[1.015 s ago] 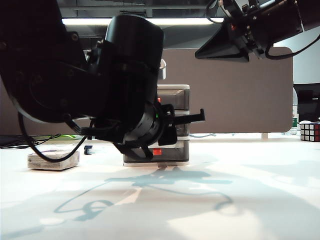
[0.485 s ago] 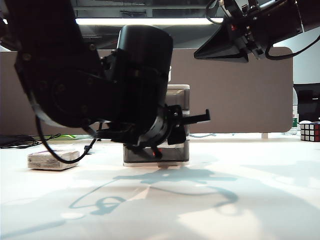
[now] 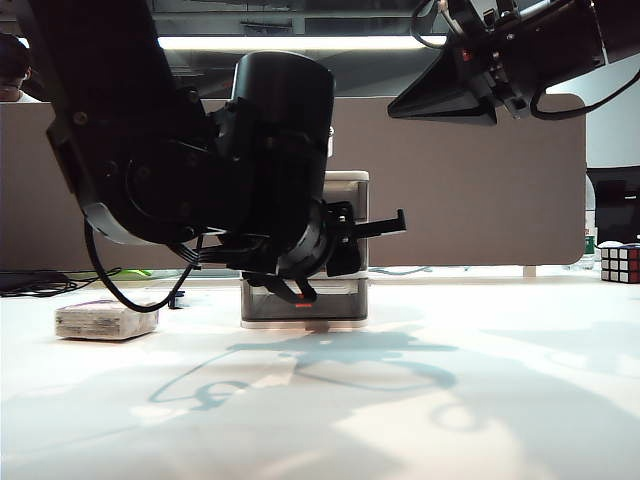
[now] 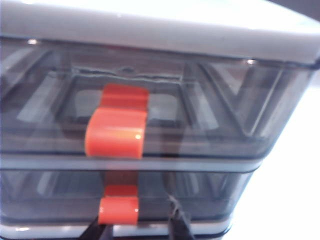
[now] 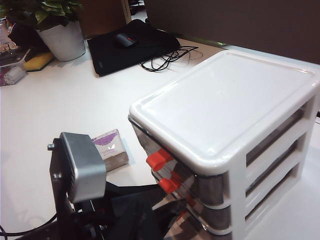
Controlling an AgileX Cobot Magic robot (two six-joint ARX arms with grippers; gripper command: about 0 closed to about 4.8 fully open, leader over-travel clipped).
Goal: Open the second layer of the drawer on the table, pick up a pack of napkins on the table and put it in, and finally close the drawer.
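Left gripper [image 3: 335, 262] sits right against the front of the drawer [image 3: 305, 250], low down at the middle of the exterior view, its black arm hiding most of the cabinet. From its wrist camera only two dark fingertips [image 4: 177, 225] show, on either side of the lower orange tab, and the jaws are partly open. That view shows two layers filling the frame, each with an orange tab [image 4: 117, 127] in front of the smoky plastic; I cannot tell whether either is pulled out.

Right gripper hangs high at about one o'clock of the cabinet in the exterior view, well above the table [image 3: 450, 400]; its jaws are out of sight in every picture.

Lying flat on the table at about nine o'clock of the cabinet, well apart from it, is the pack of napkins [image 3: 106, 319]. The pale purple print on its top is too small to read.

White tabletop, a brown partition behind, a strip light overhead. A puzzle cube [image 3: 620, 263] stands at three o'clock. The right wrist view adds a potted plant [image 5: 52, 27] and a mouse [image 5: 124, 39] on a black pad.
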